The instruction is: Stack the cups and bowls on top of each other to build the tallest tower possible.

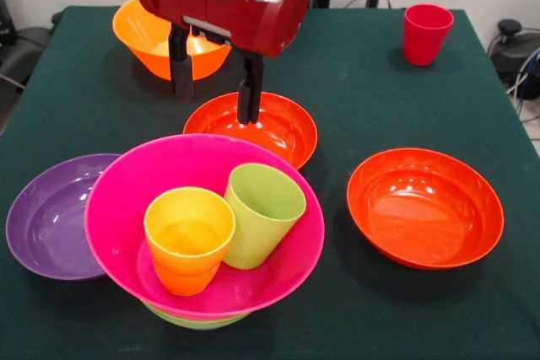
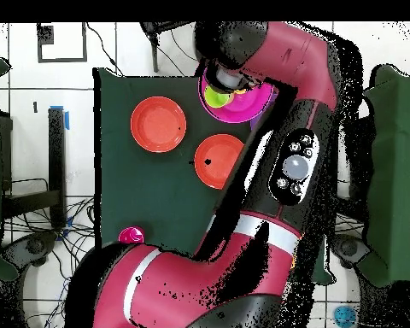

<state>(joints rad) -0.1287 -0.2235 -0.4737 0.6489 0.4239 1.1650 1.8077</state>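
Note:
My gripper is open and empty. It hangs above the near side of a shallow red-orange bowl at mid-table, which also shows in the overhead view. In front of it stands the tower: a magenta bowl resting on a lime-green bowl. The yellow-orange cup and the lime green cup stand side by side inside the magenta bowl. The red cup stands alone at the far right corner. The small blue bowl is out of view.
A deep orange bowl sits behind the gripper at the far left. A purple bowl lies left of the tower, partly under the magenta rim. A second red-orange bowl sits at the right and shows in the overhead view.

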